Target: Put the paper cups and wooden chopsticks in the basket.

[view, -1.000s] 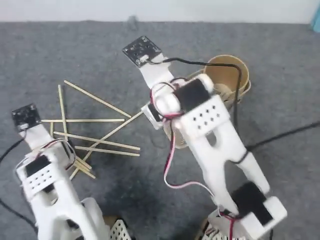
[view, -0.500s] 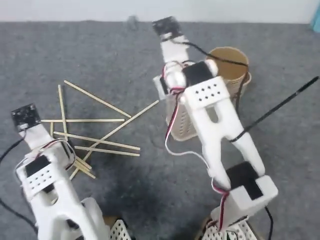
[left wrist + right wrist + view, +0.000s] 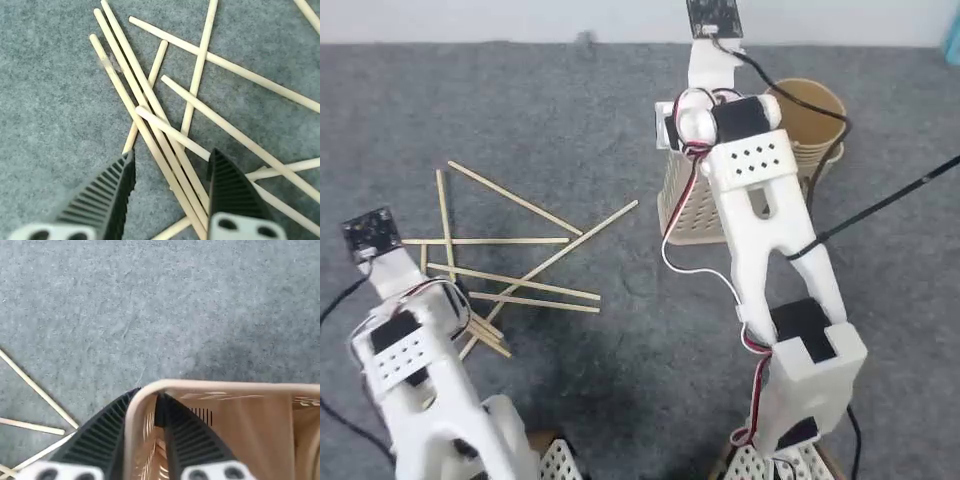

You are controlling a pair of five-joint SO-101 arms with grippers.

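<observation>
Tabletop (image 3: 550, 110) is showing a grey, felt-like nap all over.

Wooden chopsticks (image 3: 510, 268) are lying loose on it at the left side, a criss-crossed scatter of thin, pale, straight sticks, several overlapping. From the left wrist view the chopsticks (image 3: 165, 120) are fanning out beneath the left jaws, three of them running nearly parallel and touching.

Left arm (image 3: 415, 365) is hanging over the near end of that scatter. Left jaws are standing apart at a moderate gap, ribbed black pads facing each other, holding nothing.

Basket (image 3: 682, 215) is sitting right of the sticks: cream plastic, slotted walls, rounded rim. Right arm (image 3: 760, 230) is reaching across its top. Right jaws are pinching the basket wall (image 3: 225, 386), one pad outside and one inside (rim curving between them), closed tight on it.

Paper cups (image 3: 812, 125), tan and nested as a stack, are standing inside the basket at its right end, partly hidden by the arm
</observation>
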